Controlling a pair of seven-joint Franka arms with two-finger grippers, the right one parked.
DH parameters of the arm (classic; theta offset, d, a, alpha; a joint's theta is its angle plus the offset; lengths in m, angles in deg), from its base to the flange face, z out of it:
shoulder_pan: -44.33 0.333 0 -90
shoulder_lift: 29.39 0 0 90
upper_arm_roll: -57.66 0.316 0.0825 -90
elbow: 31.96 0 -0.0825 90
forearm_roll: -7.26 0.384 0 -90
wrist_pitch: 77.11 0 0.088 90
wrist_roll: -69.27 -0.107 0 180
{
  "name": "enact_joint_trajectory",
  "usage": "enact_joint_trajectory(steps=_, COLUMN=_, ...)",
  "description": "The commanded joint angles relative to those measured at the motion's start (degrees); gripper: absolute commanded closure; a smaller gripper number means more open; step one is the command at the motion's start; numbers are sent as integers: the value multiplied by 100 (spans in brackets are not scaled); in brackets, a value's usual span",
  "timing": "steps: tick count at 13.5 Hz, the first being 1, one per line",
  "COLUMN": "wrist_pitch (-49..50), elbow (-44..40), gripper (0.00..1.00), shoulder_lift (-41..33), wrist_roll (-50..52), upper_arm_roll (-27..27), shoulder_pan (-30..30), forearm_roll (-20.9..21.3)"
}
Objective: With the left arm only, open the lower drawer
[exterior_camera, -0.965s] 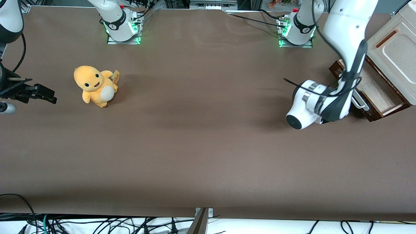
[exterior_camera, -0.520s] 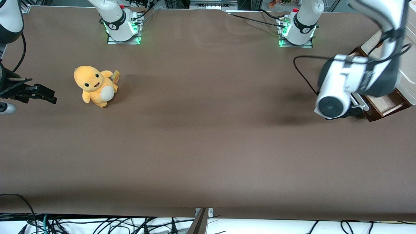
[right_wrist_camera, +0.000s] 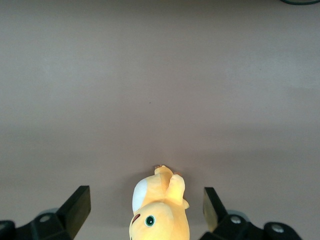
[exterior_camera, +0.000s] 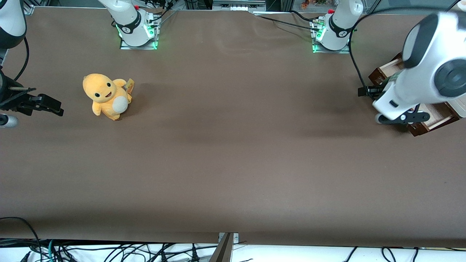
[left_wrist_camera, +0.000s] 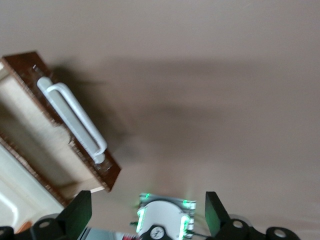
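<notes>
Lower drawer (left_wrist_camera: 47, 135) at right edge of front frame, pulled out with pale inside showing, white handle (left_wrist_camera: 75, 120) free; gripper (left_wrist_camera: 145, 215) clear of it, fingers (left_wrist_camera: 80, 212) spread, empty, likely since opening looks done

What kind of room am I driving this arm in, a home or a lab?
Probably a robotics lab: arm bases bolted to a brown-covered table, loose cables along its edge, and a test drawer pulled open. The gripper hangs above the table beside the drawer's handle, jaws open.

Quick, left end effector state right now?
Left end effector: open, holding nothing, off the white handle of the pulled-out lower drawer.
</notes>
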Motion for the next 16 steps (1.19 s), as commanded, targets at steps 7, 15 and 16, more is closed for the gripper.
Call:
enact_joint_trajectory(steps=7, wrist_pitch=-1615, elbow=662, gripper=0, shoulder_lift=-798, wrist_roll=-501, upper_arm_roll=-25, shoulder_pan=376, forearm_roll=-422)
enact_joint_trajectory(steps=15, wrist_pitch=-2164, elbow=1807, gripper=0, shoulder_lift=-1634, wrist_roll=-924, upper_arm_roll=-51, shoulder_pan=500, forearm_roll=-606)
enact_joint_trajectory(steps=16, wrist_pitch=-2164, elbow=1807, gripper=0, shoulder_lift=-1634, wrist_roll=-732, upper_arm_roll=-42, shoulder_pan=483, forearm_roll=-606)
